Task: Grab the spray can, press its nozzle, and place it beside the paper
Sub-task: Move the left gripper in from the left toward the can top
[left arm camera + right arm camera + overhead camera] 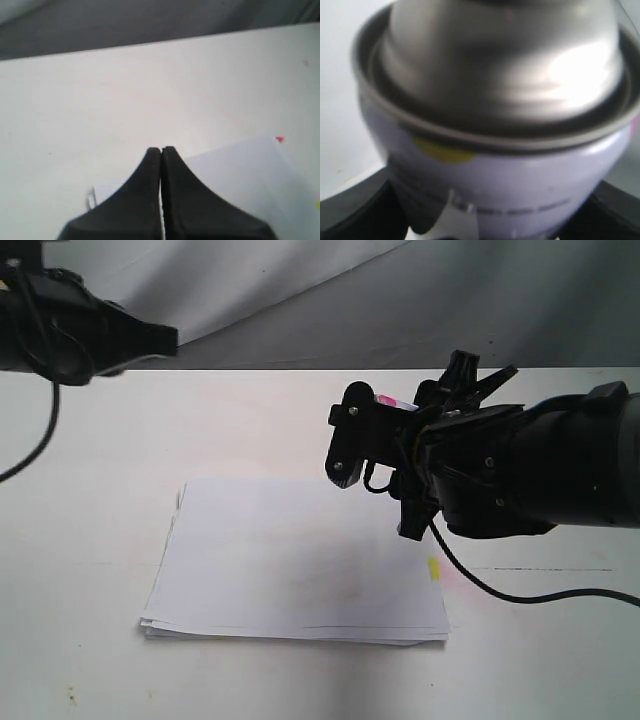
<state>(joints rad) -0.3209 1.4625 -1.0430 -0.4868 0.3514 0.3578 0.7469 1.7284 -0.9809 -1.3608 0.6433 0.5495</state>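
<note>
The spray can (495, 125) fills the right wrist view: shiny silver dome (505, 65) above a pale grey body with a line of print. My right gripper (485, 220) is shut on it, with a black finger (355, 210) at each side of the body. The nozzle is out of view. In the exterior view the right gripper (462, 390) hangs over the far right corner of the paper (300, 560) and hides the can. The paper is a white stack with a yellow tab (433, 567). My left gripper (161, 150) is shut and empty, high above the table, well clear of the paper.
The white table (90, 540) runs to a grey backdrop (330, 300). The left arm (90, 335) sits high at the far left. A black cable (520, 592) trails from the right arm over the table. A pink tab (279, 139) marks the paper's corner.
</note>
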